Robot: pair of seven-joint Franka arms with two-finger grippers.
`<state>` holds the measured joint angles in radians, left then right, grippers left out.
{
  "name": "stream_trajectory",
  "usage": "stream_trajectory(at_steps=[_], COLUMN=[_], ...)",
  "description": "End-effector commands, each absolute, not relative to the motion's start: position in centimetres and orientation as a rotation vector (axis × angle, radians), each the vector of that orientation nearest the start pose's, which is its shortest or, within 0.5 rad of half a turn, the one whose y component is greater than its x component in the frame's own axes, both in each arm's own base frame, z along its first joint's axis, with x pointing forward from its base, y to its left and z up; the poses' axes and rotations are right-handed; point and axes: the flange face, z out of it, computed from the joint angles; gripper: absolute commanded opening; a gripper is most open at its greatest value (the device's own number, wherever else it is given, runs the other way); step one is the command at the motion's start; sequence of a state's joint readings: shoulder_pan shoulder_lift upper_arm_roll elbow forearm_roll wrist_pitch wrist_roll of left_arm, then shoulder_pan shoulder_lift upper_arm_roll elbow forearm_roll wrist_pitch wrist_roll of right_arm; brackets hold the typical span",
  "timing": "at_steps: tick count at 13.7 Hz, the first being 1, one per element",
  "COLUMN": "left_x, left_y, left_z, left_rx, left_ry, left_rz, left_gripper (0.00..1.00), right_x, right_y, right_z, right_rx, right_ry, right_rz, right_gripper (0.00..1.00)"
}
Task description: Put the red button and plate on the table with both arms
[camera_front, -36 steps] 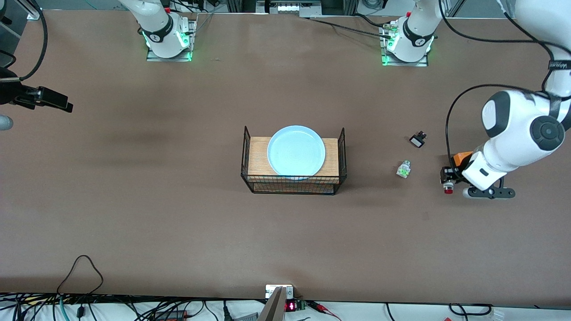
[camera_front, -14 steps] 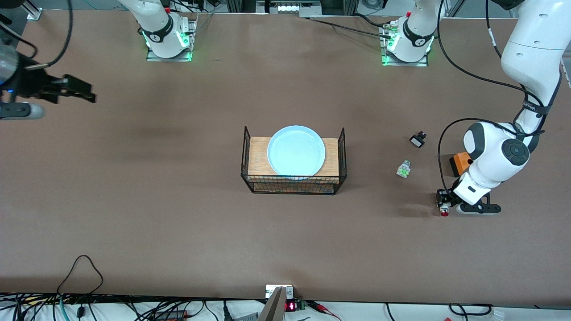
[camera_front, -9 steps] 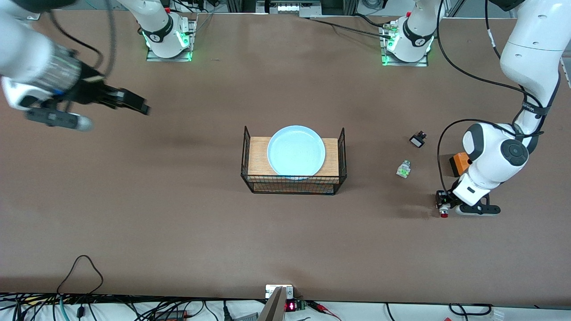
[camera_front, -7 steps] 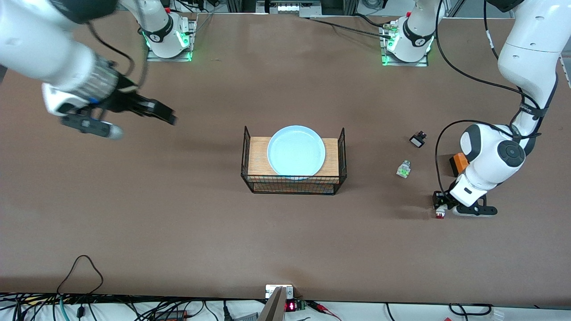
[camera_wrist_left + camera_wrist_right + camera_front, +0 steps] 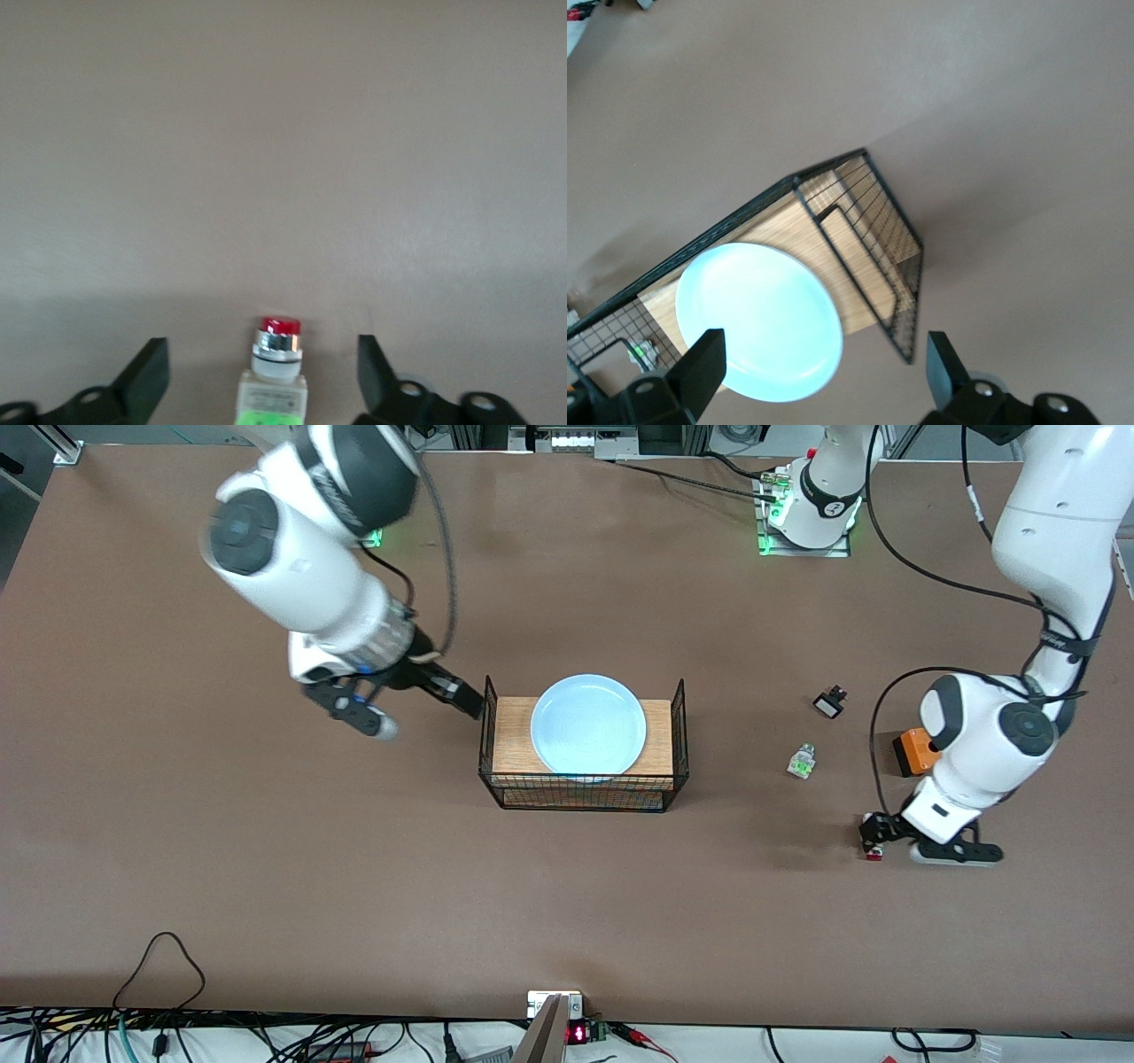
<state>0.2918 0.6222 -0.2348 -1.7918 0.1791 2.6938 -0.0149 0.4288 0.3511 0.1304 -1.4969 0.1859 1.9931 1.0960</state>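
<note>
The red button point(image 5: 277, 352), with its red cap, whitish body and green end, lies on the table point(image 5: 266, 868) between the fingers of my left gripper point(image 5: 262, 365). That gripper is open and touches the button on neither side. In the front view the red button point(image 5: 874, 854) shows just under the left gripper point(image 5: 872, 836), toward the left arm's end. The light blue plate point(image 5: 588, 724) rests on a wooden board with black mesh sides point(image 5: 512, 737) at mid-table. My right gripper point(image 5: 471, 706) hangs open and empty beside the rack's mesh side, and its wrist view shows the plate point(image 5: 757, 319).
An orange box point(image 5: 912, 751), a white-green part point(image 5: 802, 762) and a small black part point(image 5: 829, 704) lie between the rack and the left arm. The rack's mesh side point(image 5: 868, 239) stands upright close to my right gripper. Cables run along the front edge point(image 5: 159, 957).
My left gripper has opened and let go of the red button, which now lies on the table. My right arm has swung in from its end of the table to the rack's side.
</note>
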Motion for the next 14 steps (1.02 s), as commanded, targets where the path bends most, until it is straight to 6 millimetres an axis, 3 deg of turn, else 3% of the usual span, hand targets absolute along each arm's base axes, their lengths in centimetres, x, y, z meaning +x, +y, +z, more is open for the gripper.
stream_trajectory(at_steps=[1, 4, 7, 10, 13, 14], left_x=[67.5, 65.8, 64.6, 63.5, 62.9, 62.4], left_y=[5.8, 5.6, 5.5, 5.2, 4.2, 2.7], left_z=[32.3, 37.7, 40.1, 44.6, 47.4, 47.7], left_rx=[-3.078, -3.058, -3.052, -3.083, -3.071, -3.080], left_ry=[-0.008, -0.011, -0.028, -0.093, -0.076, -0.049], left_rz=[-0.458, -0.341, -0.297, -0.391, -0.424, -0.366], left_gripper=[1.00, 1.00, 1.00, 1.00, 1.00, 1.00], right_x=[57.3, 56.1, 55.4, 54.8, 54.3, 54.1], right_y=[40.1, 43.2, 44.8, 45.7, 46.6, 46.9], right_z=[45.7, 43.1, 40.4, 38.7, 36.7, 36.2], right_rx=[-2.707, -2.660, -2.682, -2.709, -2.728, -2.727], right_ry=[1.014, 1.147, 1.190, 1.209, 1.237, 1.257], right_rz=[0.036, 0.066, 0.064, 0.040, 0.050, 0.052], right_gripper=[1.00, 1.00, 1.00, 1.00, 1.00, 1.00])
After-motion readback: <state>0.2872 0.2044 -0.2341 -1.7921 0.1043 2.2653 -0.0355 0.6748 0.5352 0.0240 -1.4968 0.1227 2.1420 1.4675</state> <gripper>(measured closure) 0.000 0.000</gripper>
